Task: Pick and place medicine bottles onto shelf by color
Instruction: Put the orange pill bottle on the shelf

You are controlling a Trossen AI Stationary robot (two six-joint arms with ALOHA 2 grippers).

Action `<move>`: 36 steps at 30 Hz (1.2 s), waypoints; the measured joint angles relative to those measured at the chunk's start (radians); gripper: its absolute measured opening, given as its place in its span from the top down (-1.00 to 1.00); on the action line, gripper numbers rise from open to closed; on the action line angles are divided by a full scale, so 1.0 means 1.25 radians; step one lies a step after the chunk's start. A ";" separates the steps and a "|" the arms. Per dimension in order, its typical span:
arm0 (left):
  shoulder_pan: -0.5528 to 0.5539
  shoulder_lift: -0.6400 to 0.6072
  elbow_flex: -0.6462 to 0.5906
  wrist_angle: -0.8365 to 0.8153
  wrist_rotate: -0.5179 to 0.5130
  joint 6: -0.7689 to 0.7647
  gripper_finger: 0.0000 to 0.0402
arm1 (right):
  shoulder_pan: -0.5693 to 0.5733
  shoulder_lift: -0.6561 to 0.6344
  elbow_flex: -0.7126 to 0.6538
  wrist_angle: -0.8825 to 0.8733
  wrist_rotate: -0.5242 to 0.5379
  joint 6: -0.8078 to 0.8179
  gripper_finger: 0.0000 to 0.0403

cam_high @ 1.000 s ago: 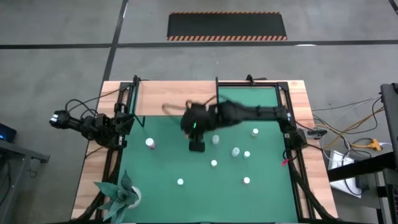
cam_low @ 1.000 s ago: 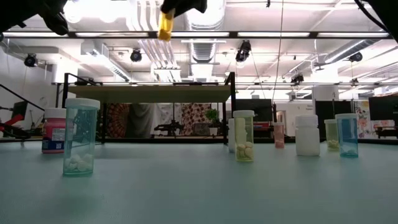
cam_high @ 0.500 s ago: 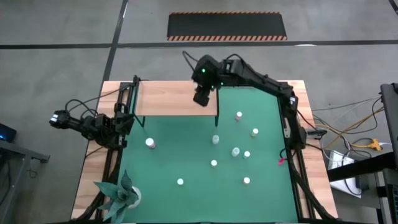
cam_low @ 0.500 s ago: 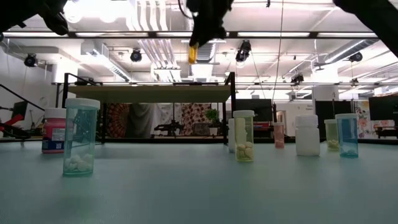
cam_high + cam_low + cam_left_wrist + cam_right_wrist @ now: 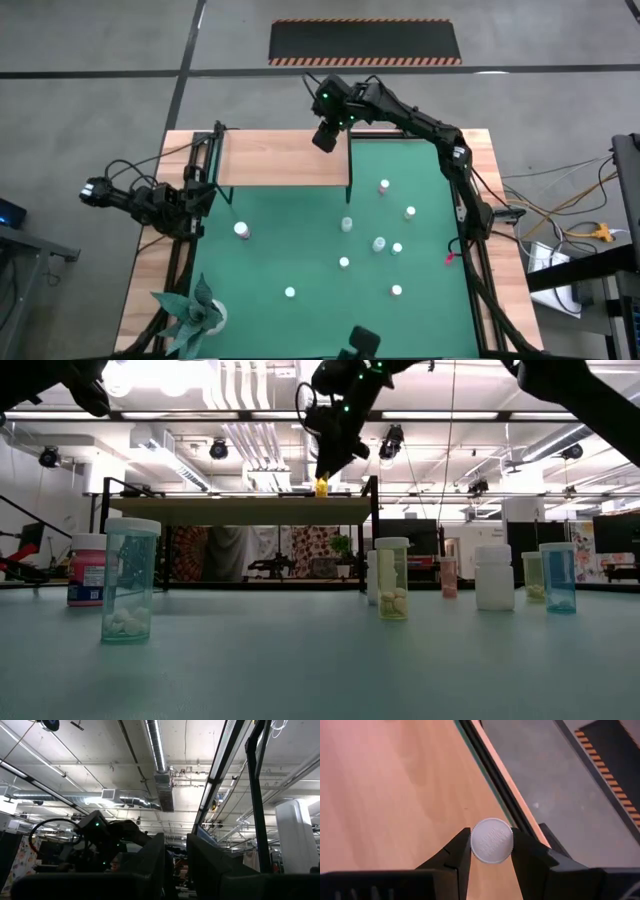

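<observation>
Right gripper [image 5: 325,137] is over the far right corner of the shelf [image 5: 270,165], arm stretched from the right side of the table. Fingers [image 5: 455,857] are clamped on a bottle [image 5: 491,842], one on each side of its white cap, seen from above w/ wood of the shelf under it and the black post close beside. In low view the bottle [image 5: 322,487] looks yellow-orange, its bottom at the shelf top or just above; cannot tell if it touches.

Left gripper [image 5: 175,865] is parked off the left edge of the table, near the shelf's left posts, pointing up to the ceiling; its fingers stand a little apart, nothing between them.

Other bottles are on the green mat [image 5: 300,250]: a pink one [image 5: 241,230] alone on the left, approx. eight more spread over centre and right, e.g. one near the shelf's front right post [image 5: 347,224] and a pink one [image 5: 384,186] further back. Paper plant [image 5: 195,312] sits at the near left corner.
</observation>
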 joint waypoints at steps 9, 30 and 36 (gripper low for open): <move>0.000 0.000 0.000 0.000 0.000 0.000 0.68 | -0.004 0.032 0.000 0.001 0.000 -0.007 0.45; 0.000 0.000 0.000 0.000 0.000 0.000 0.68 | 0.061 0.024 0.000 -0.068 -0.048 0.011 0.45; 0.000 0.000 0.000 0.000 0.000 0.000 0.68 | 0.069 0.024 0.000 -0.075 -0.035 0.019 0.30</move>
